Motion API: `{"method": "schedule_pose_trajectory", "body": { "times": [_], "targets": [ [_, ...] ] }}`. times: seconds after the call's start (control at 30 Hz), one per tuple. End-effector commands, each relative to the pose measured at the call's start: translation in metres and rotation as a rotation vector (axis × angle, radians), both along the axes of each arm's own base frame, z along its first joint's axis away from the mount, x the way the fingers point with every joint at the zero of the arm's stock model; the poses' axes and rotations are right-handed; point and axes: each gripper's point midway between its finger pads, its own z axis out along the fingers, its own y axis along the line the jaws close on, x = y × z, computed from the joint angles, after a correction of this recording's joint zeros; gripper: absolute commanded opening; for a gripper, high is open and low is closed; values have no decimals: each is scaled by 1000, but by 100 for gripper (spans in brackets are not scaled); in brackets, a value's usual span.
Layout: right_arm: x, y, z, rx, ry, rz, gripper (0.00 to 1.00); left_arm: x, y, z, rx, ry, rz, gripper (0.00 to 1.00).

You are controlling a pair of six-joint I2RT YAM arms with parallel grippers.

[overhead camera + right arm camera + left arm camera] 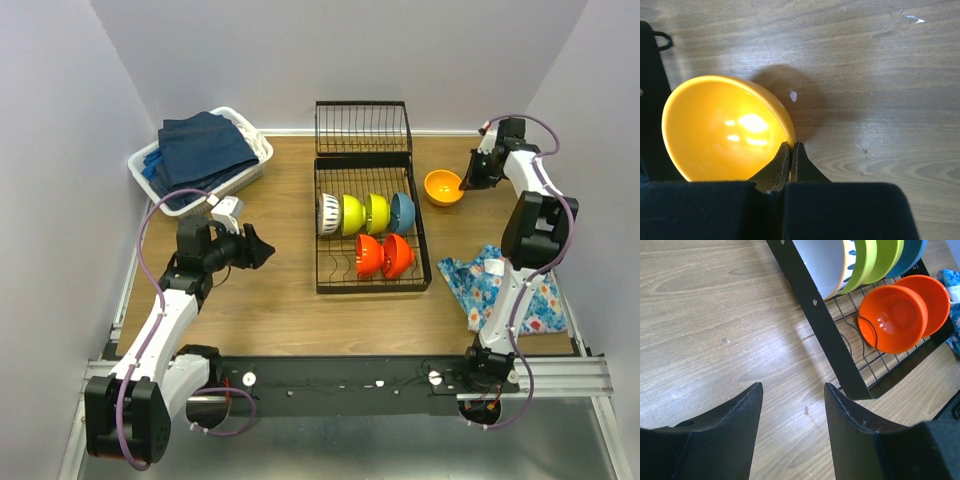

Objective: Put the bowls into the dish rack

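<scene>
My right gripper (790, 147): pinched tight on the rim of the orange-yellow bowl (725, 127), beside the dish rack (325, 272). My left gripper (792, 387): partly open, empty, above the table (700, 315).

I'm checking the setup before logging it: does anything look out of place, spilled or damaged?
Only the orange-yellow bowl: it is outside the dish rack, to its right, with its rim pinched by the right gripper. The other six bowls stand in the rack. No spill or damage shows.
</scene>
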Motion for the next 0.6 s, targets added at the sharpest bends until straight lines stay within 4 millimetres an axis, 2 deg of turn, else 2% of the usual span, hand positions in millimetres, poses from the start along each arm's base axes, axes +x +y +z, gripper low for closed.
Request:
{"method": "schedule_pose_trajectory", "body": {
  "times": [0.0,0.07,0.1,0.17,0.2,0.27,0.3,0.33,0.37,0.4,0.43,0.47,0.5,0.57],
  "targets": [
    [10,15,116,47,-242,45,1,5,-2,27,22,-88,-53,61],
    [0,30,140,100,-270,64,1,10,2,39,62,-130,-51,60],
    [-14,45,156,109,-294,96,1,14,6,43,94,-154,-43,60],
    [-34,66,167,112,-307,180,1,24,19,59,175,-217,-1,60],
    [-50,91,182,105,-335,243,1,27,26,63,198,-229,17,61],
    [-79,119,168,83,-303,353,1,31,33,73,257,-263,15,61],
    [-95,153,166,80,-299,446,1,32,35,76,272,-271,9,62],
    [-112,168,179,60,-341,508,1,32,36,80,288,-272,3,62],
    [-128,183,164,52,-306,556,1,33,36,83,299,-281,-3,62],
    [-148,216,164,50,-312,657,0,34,38,85,305,-278,8,63],
    [-163,228,166,33,-334,715,1,35,39,88,303,-263,13,63],
    [-176,238,156,20,-315,758,1,36,39,88,298,-250,18,63],
    [-195,260,152,15,-310,842,1,36,38,90,293,-243,11,63],
    [-214,273,141,-35,-299,936,1,36,37,86,290,-195,-1,63]
  ]
}}
